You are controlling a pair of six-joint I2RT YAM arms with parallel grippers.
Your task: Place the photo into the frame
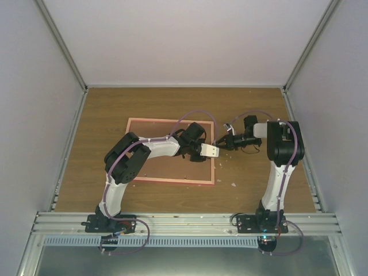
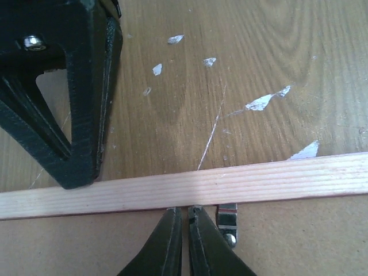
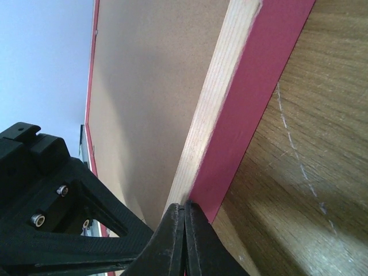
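Lying flat near centre of bench: frame, back side up, brown board inside. Both pincers at right rail. Left pincer clenched, only thin slit, tips at rail from board side, beside metal tab. Right pincer clenched, tips at rail outer edge.

Pink frame lying back-up on wooden table, brown backing board showing.
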